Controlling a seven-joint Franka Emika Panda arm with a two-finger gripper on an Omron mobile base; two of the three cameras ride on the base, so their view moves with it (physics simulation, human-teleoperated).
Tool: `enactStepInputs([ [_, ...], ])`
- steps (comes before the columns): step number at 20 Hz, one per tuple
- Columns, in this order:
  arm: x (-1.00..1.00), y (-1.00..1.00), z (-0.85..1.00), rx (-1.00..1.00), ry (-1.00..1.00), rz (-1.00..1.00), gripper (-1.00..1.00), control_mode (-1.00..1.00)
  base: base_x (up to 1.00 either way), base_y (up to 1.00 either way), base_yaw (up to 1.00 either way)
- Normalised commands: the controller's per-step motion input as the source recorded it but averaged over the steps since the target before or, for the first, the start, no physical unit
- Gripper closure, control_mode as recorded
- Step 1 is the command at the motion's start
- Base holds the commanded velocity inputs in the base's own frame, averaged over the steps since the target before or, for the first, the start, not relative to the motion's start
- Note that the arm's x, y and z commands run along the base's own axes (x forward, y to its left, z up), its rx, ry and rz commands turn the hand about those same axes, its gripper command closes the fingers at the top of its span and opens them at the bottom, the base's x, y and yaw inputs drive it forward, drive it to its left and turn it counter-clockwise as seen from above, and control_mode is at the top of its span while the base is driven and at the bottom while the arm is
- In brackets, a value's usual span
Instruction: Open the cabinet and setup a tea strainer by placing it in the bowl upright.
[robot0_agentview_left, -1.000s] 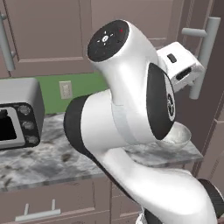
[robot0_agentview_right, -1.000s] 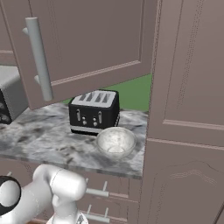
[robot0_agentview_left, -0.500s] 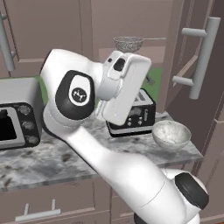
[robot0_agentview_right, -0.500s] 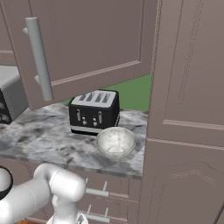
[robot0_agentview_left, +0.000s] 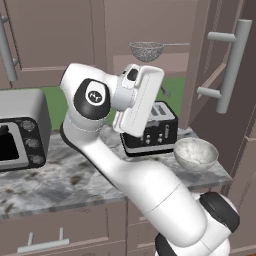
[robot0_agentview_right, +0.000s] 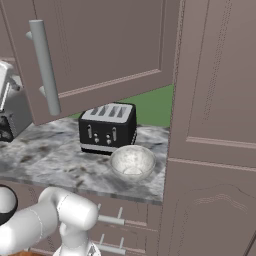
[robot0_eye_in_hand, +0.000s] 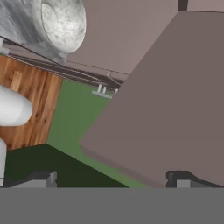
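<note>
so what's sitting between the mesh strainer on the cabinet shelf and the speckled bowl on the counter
In the left base view, the black toaster sits between the silver mesh strainer and off-white speckled bowl.

You see the taupe cabinet (robot0_agentview_left: 220, 75) open, its door swung out to the right. The silver mesh tea strainer (robot0_agentview_left: 147, 50) sits upright on its inner shelf. Below, the speckled off-white bowl (robot0_agentview_left: 195, 153) stands upright on the counter's near right part.

You have a grey marbled counter (robot0_agentview_left: 65, 185) carrying the microwave (robot0_agentview_left: 22, 129), black toaster (robot0_agentview_left: 150, 132) and speckled bowl (robot0_agentview_left: 195, 153), while the cabinet's inner shelf (robot0_agentview_left: 170, 62) bears the tea strainer (robot0_agentview_left: 147, 51).
</note>
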Motion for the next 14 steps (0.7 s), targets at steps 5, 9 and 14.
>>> enactStepInputs([
  [5,0.34,0.0,0.0,0.0,0.03,0.0,-1.0,-1.0,0.0,0.0,0.0],
  [9,0.26,-0.28,0.0,0.0,0.01,0.05,-1.0,-1.0,0.0,0.0,0.0],
  [14,0.23,-0.2,0.0,0.0,0.0,0.01,-1.0,-1.0,0.0,0.0,0.0],
])
